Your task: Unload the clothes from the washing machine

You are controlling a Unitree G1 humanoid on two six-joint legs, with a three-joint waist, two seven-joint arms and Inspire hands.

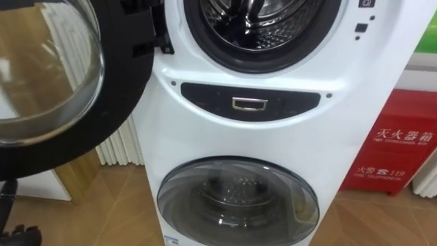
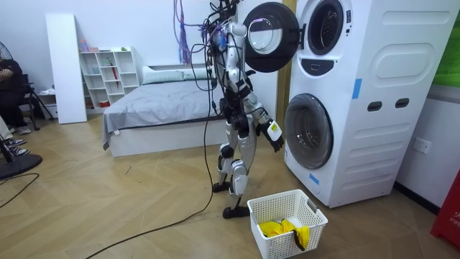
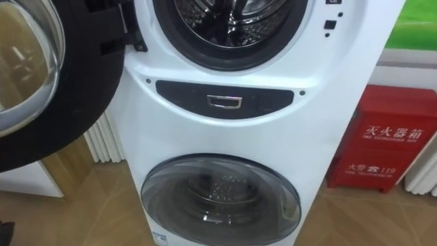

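Note:
The upper washing machine's round door [image 1: 61,82] hangs swung open to my left. Its drum [image 1: 263,17] stands open straight ahead, and the part I see is bare metal with no cloth. In the room view I stand close in front of the stacked machines [image 2: 338,93]. My left hand [image 2: 236,30] is raised at the outer rim of the open door. My right hand [image 2: 273,133] hangs low by my hip, in front of the lower machine. A white basket [image 2: 267,243] sits on the floor by my feet with yellow clothes [image 2: 284,229] in it.
The lower machine's glass door [image 1: 239,201] is shut. A red cabinet [image 1: 396,147] stands right of the machines and a white radiator [image 1: 119,147] on the left behind the open door. A bed [image 2: 158,108] and white shelves [image 2: 108,75] are behind me.

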